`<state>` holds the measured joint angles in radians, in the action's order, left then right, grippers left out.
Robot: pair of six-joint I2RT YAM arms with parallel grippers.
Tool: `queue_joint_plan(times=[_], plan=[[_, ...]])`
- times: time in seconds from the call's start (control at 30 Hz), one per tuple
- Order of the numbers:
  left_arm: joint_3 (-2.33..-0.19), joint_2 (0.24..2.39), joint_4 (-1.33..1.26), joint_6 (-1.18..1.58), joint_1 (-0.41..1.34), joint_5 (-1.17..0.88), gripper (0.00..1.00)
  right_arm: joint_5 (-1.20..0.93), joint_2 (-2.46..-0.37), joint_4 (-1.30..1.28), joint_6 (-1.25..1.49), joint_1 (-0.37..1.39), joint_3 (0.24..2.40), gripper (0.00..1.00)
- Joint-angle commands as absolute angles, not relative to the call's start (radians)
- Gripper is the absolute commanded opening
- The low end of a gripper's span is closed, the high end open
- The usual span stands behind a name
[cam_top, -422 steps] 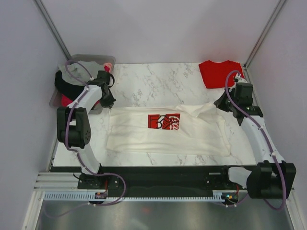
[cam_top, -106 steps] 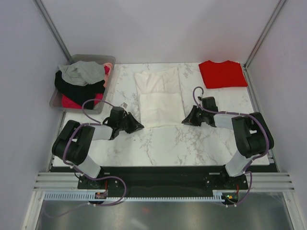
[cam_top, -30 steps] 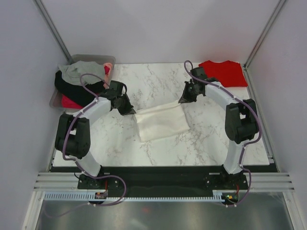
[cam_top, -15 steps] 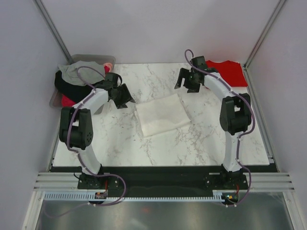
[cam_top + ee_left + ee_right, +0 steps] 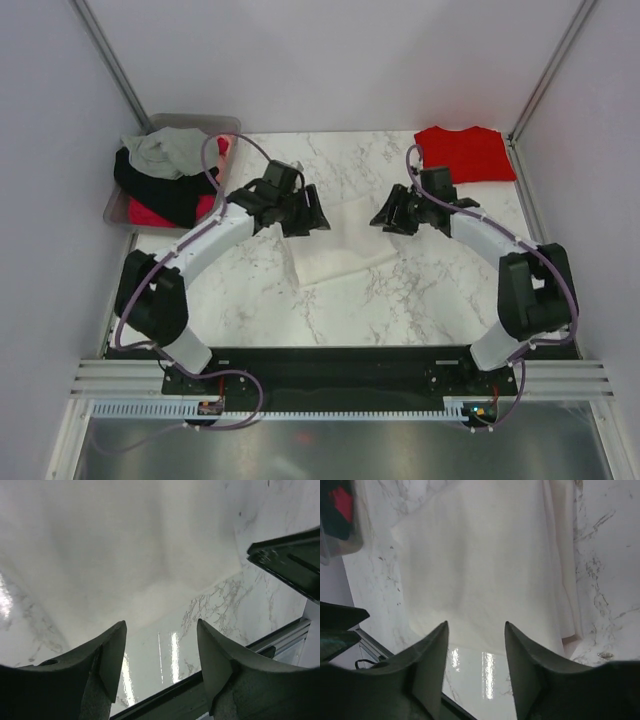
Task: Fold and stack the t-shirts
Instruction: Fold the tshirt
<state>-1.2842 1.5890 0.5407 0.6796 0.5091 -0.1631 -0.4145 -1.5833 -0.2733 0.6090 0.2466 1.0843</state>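
Top view, cream-white t-shirt [image 5: 340, 255]: lies folded into a compact rectangle mid-counter, skewed against the counter [image 5: 420, 300] edges.
Top view, left fingers [image 5: 312, 218]: spread apart over the shirt's far-left corner, holding nothing.
Top view, right fingers [image 5: 385, 218]: spread apart just beyond the shirt's far-right corner, holding nothing.
Top view, red t-shirt [image 5: 462, 153]: folded flat, well to the far right of the cream shirt, apart from it.
Top view, step: the fold looks finished, so stacking likely comes next. Pinch every layer at both side edges, lift level and keep both arms the same way apart so that the bundle does not sag open.
Top view, room: bare marble lies between the cream shirt and the red one. The bin [image 5: 230, 125] of clothes sits to the shirt's far left, out of that path.
Left wrist, cloth edge: the shirt's rounded folded edge [image 5: 200, 587] lies ahead of the parted fingers [image 5: 112, 657], with glossy marble under them. The counter's rail is well behind, so there is room to back off.
Right wrist, cloth edge: the shirt [image 5: 485, 570] fills the view ahead. Loose layered edges [image 5: 565, 580] show along its right side, so catch all of them.
Right wrist, fingers [image 5: 431, 660]: parted, with nothing between them.
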Motion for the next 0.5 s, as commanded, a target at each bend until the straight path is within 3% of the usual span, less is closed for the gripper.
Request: queue_joint_plan(times=[0.0, 0.23, 0.47], plan=[[-1.253, 1.683, 0.471, 0.756, 0.567, -0.198, 0.65, -0.499, -1.713, -0.118, 0.652, 0.247, 1.014, 0.49], [-1.091, 1.796, 0.354, 0.772, 0.586, -0.219, 0.59, -0.344, -1.816, -0.143, 0.586, 0.222, 0.879, 0.39], [-0.986, 1.724, 0.377, 0.643, 0.552, -0.078, 0.57, -0.278, -1.609, -0.095, 0.708, 0.268, 0.597, 0.36]])
